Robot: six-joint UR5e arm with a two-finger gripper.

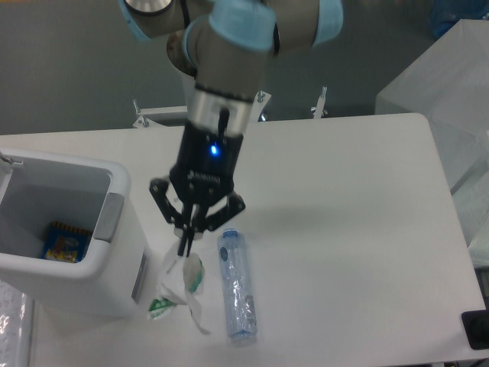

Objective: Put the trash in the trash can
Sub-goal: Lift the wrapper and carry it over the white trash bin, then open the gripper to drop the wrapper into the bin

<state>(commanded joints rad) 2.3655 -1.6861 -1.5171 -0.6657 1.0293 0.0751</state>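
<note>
White bin [114, 252] holds one blue-yellow packet [61, 243]. Beside its wall, gripper [184, 248] jaws pinch the hanging wrapper [179, 287]; bottle [235, 285] lies just beyond.

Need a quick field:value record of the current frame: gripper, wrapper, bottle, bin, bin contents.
gripper: shut on the wrapper, tilted halfway between down and level, above the table
wrapper: crumpled white with green marks, hanging from the fingertips, beside the bin's right wall
bottle: clear, bluish, lying flat on the table, right of the wrapper, not held
trash can: white, open top, at the left edge, grey patch on its right side
bin contents: blue and yellow packet at the bottom
</note>
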